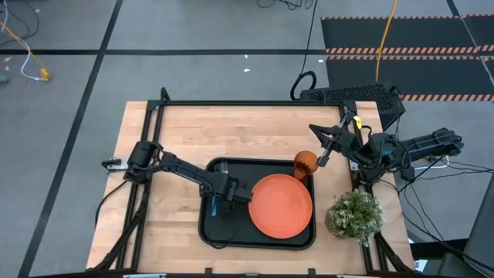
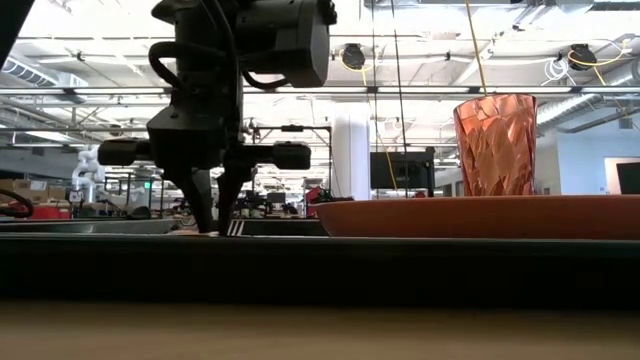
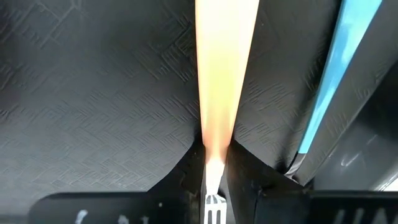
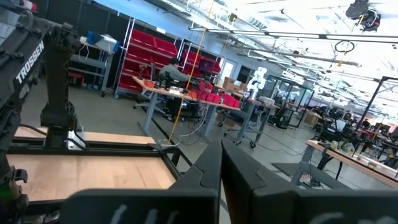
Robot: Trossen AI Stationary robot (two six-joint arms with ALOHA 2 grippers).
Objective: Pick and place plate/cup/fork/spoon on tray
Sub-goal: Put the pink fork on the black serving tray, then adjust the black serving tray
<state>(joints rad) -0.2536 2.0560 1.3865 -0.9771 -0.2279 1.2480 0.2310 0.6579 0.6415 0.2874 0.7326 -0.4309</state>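
The black tray [image 1: 224, 232] lies at the table's near middle. On its right half rests the orange plate [image 1: 282, 205], and the orange cup [image 1: 305, 164] stands upright at the tray's far right corner. My left gripper [image 1: 217, 202] points down over the tray's left part, shut on the fork [image 3: 217, 74], whose tan handle runs away from the fingers. The spoon's blue handle [image 3: 336, 81] lies on the tray floor beside it. My right gripper [image 4: 221, 162] is shut with nothing in it, raised above the table's right side, far of the cup. My left gripper pinches the fork at its neck [image 3: 214, 155], where the tan handle meets the metal, between the two fingers. The fingers come from above, pointing steeply down, and lie across the fork. The tines [image 3: 214, 208] show on the far side of the fingers. Whether the fork touches the tray floor cannot be told.
A potted plant [image 1: 355, 215] stands by the table's right edge, just right of the tray. A dark stand [image 1: 351, 94] sits beyond the far right corner. Bare wood [image 1: 231, 131] lies far of the tray and to its left.
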